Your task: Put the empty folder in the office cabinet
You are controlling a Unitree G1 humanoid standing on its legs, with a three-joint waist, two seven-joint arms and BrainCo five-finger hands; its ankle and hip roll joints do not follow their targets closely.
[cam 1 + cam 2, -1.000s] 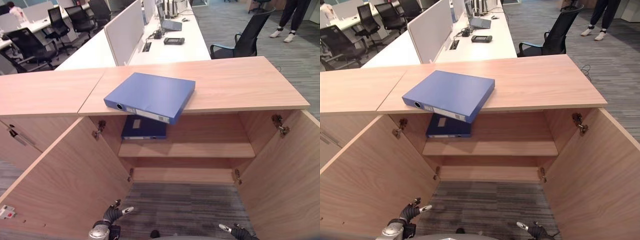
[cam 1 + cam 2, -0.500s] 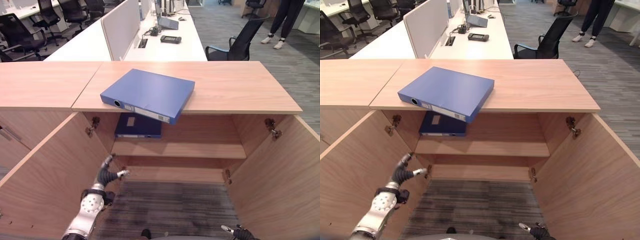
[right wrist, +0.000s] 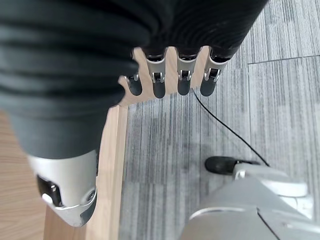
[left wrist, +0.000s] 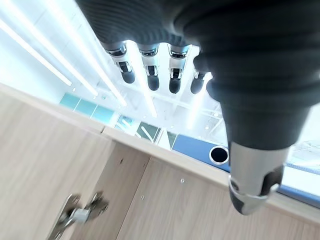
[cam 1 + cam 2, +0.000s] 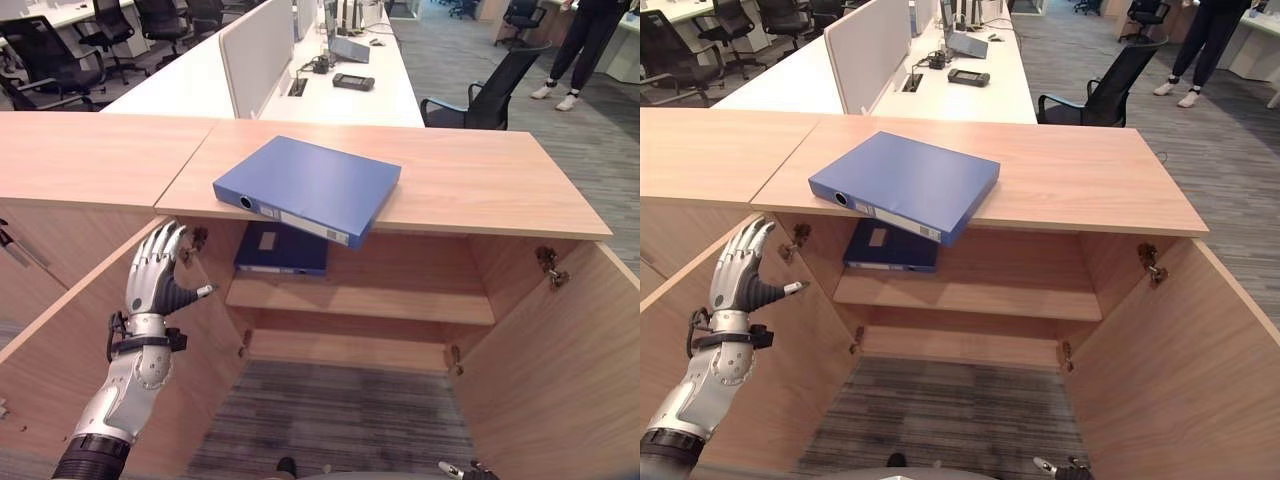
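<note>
Left eye view: left hand (image 5: pixel 155 275), fingers spread, below folder (image 5: pixel 306 188) overhanging cabinet (image 5: pixel 480 185) top; stiff, probably light, best gripped at that overhanging edge.

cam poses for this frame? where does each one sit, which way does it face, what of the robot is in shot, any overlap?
Left eye view: on the head, looking down at the open cabinet and blue folder; left hand raised, open.
Right eye view: head, same scene slightly offset.
Left wrist view: along the open left hand, up at the cabinet edge and ceiling.
Right wrist view: along the open right hand, down at carpet.
Shared: the folder appears in both eye views and the left wrist view.
</note>
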